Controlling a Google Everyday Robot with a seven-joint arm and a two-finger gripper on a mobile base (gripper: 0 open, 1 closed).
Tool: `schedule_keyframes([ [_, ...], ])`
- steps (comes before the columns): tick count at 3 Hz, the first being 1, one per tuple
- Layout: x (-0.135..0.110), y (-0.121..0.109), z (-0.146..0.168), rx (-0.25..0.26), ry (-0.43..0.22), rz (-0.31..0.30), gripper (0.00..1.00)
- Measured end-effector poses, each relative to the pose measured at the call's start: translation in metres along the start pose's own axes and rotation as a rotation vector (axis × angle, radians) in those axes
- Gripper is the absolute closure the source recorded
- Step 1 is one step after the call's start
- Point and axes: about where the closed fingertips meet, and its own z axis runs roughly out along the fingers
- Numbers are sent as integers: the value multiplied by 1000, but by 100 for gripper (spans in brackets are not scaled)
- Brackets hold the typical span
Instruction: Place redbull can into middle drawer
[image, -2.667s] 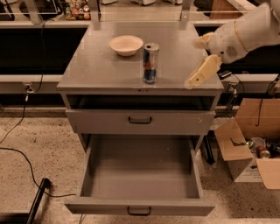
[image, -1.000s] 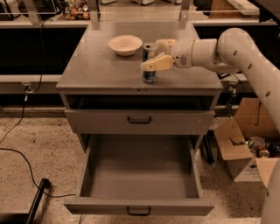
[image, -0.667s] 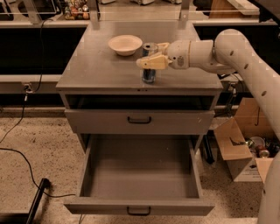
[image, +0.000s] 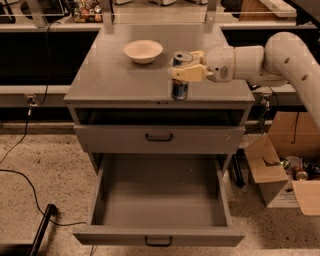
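The redbull can (image: 179, 90) stands upright near the front edge of the grey cabinet top (image: 115, 80), right of centre. My gripper (image: 182, 64) reaches in from the right on a white arm (image: 260, 62) and sits around the can's upper half, at can height. The middle drawer (image: 160, 192) is pulled wide open below, its grey inside bare, its black handle (image: 158, 241) at the front. The can is straight above the drawer's back part.
A cream bowl (image: 143, 51) sits on the cabinet top, behind and left of the can. A closed grey drawer front (image: 159, 137) with a like handle is above the open drawer. A cardboard box stands on the floor at right; a black cable (image: 30, 185) lies at left.
The arm swung in from the right of the cabinet to the can. Over the last second the gripper has been closing on the can while still moving. The can has moved a little to the right and toward the front.
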Motion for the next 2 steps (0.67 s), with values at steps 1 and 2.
schedule_keyframes([
  [1, -11, 39, -33, -47, -11, -4, 100],
  [2, 1, 83, -69, -20, 39, 24, 100],
])
